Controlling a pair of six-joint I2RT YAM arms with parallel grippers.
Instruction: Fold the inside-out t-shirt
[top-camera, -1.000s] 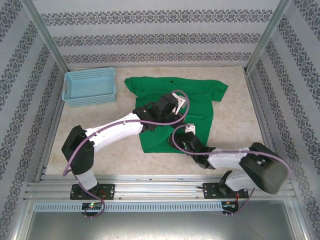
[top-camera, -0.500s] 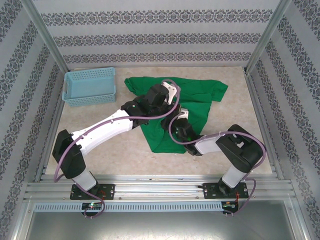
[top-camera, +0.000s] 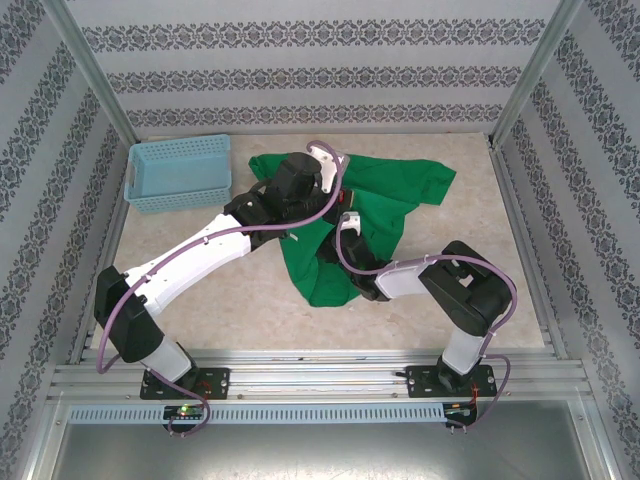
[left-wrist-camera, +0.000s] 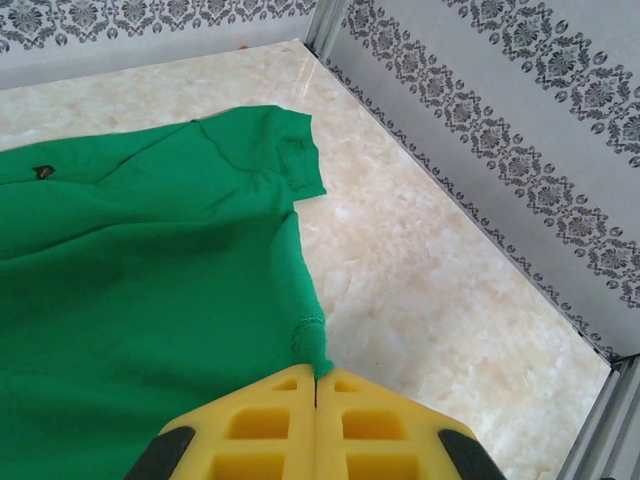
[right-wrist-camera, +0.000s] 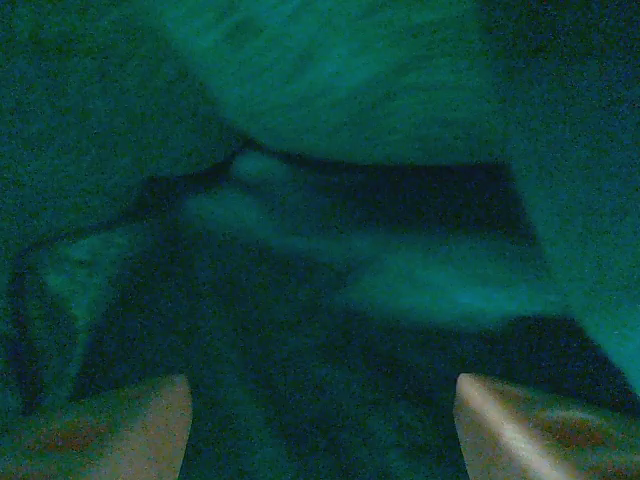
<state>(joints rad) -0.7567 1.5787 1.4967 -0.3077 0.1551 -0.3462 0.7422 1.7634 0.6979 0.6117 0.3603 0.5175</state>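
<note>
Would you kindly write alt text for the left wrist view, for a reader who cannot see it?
The left gripper, its yellow fingers pressed together, pinches the edge of the green t-shirt, which spreads away to the left, one short sleeve at its far end. To the right are the marbled table and a patterned wall.

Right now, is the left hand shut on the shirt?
Shut. The left hand has its yellow fingers pressed together on the t-shirt edge.
</note>
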